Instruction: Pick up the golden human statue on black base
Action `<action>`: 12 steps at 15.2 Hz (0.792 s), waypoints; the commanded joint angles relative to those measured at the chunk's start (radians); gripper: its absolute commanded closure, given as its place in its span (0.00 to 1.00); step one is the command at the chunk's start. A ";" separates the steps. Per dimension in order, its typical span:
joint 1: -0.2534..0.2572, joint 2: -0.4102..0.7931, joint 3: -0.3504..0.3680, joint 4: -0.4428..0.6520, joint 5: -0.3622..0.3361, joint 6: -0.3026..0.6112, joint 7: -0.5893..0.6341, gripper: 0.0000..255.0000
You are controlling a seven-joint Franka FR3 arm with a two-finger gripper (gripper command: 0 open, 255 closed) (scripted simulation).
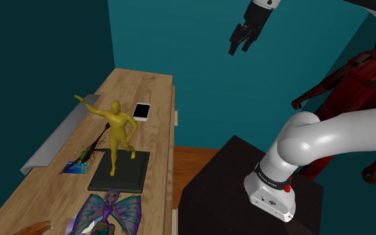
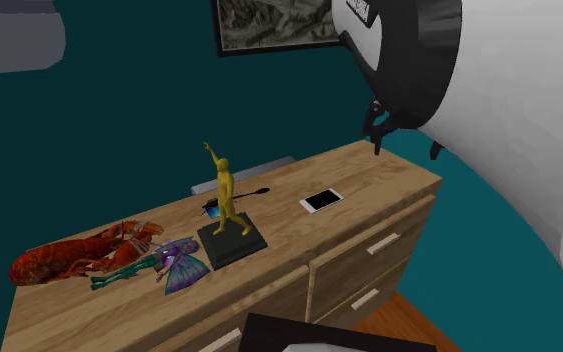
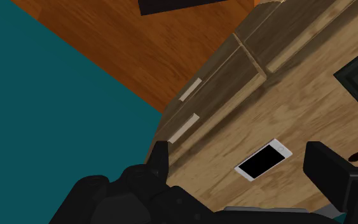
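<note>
Hardly begun: no contact so far with the golden human statue, found upright on its black base about midway along the wooden dresser top, close to the front edge above the drawers, one arm flung up and out. Seen high in the air near the phone end of the dresser, well apart from the statue: the black gripper, fingers spread with nothing between them, looking down in the wrist view past the front edge onto a white phone lying flat on the wood. Judged as left to do: crossing over along the front edge to the statue, coming down, closing on the figure or its base, then lifting; in short, all of it. Worth minding on the way in: a winged fairy figurine lying just beside the base on the side away from the phone, a red lobster beyond that toward the far end, and a small dark-and-blue item just behind the statue toward the back edge, too unclear to name. As for containers, just the dresser's drawers below the top, all shut, so no telling what lies inside.
</note>
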 commanded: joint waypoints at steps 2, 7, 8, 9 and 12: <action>0.005 0.007 0.020 -0.007 0.013 0.009 0.025 0.00; 0.032 0.059 0.117 -0.024 0.075 0.061 0.146 0.00; 0.037 0.072 0.136 -0.024 0.087 0.072 0.170 0.00; 0.042 0.087 0.156 -0.023 0.099 0.083 0.193 0.00; 0.056 0.139 0.213 -0.012 0.129 0.117 0.264 0.00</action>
